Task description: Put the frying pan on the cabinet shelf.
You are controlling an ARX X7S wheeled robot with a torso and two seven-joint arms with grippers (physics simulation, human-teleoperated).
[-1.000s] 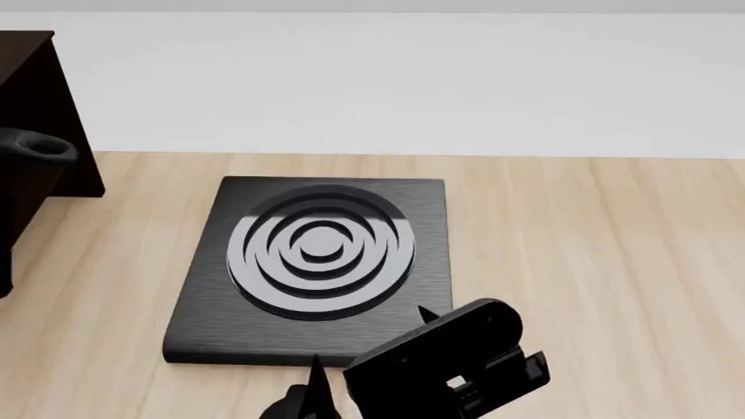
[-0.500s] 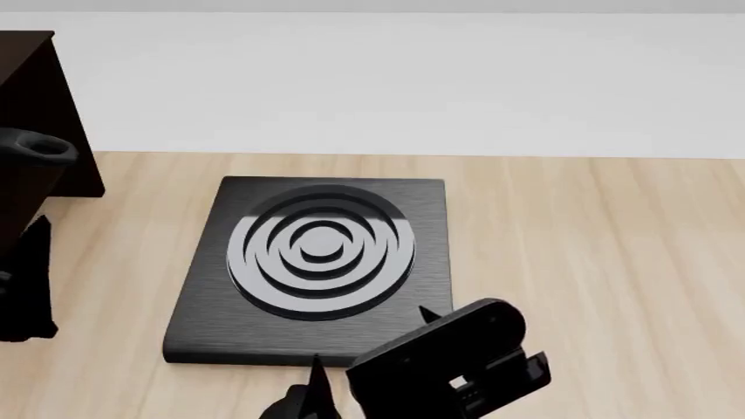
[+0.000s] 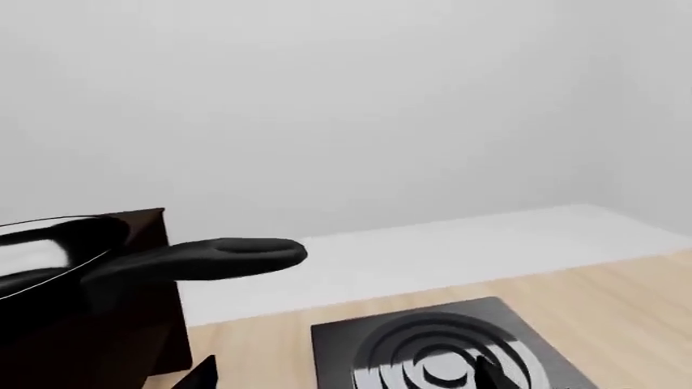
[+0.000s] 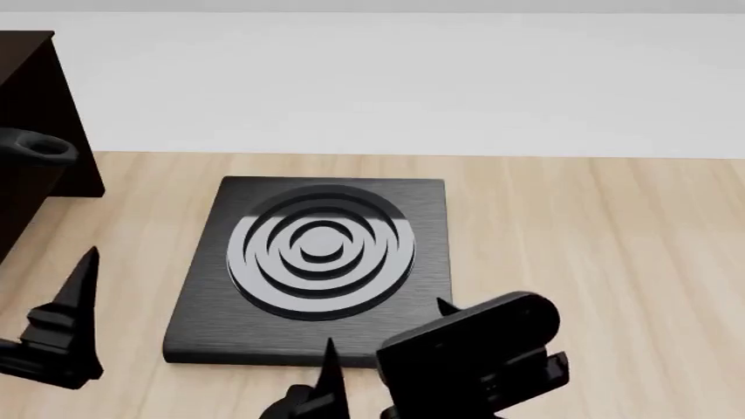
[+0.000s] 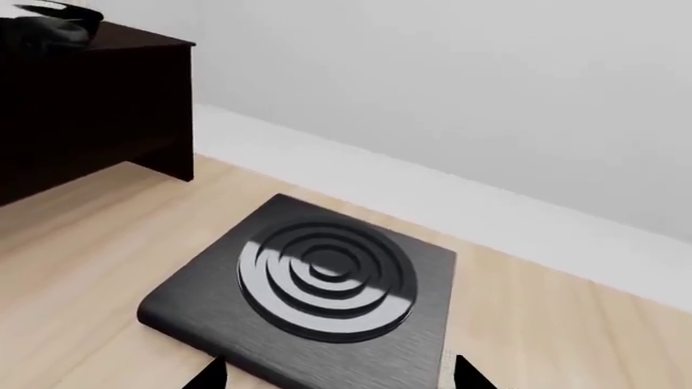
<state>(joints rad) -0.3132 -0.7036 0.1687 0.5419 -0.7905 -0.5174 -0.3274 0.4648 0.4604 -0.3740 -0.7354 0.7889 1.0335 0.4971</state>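
The frying pan [image 3: 49, 253] rests on the dark cabinet [image 3: 103, 332], its long black handle [image 3: 216, 254] sticking out past the cabinet's edge. In the head view only the handle's loop [image 4: 35, 147] shows against the cabinet [image 4: 30, 96] at the far left. The pan also shows on the cabinet's top in the right wrist view [image 5: 44, 20]. My left gripper [image 4: 58, 336] is open and empty, low at the left and apart from the pan. My right gripper [image 4: 386, 330] is open and empty at the burner plate's near edge.
A square black burner plate [image 4: 314, 257] with concentric rings lies on the light wooden floor [image 4: 582, 253] between my grippers. It also shows in the left wrist view [image 3: 443, 352] and in the right wrist view [image 5: 313, 275]. A white wall [image 4: 407, 78] runs behind.
My left gripper has come into the head view from the left edge, moving away from the cabinet. My right gripper has shifted slightly right. The pan has not moved.
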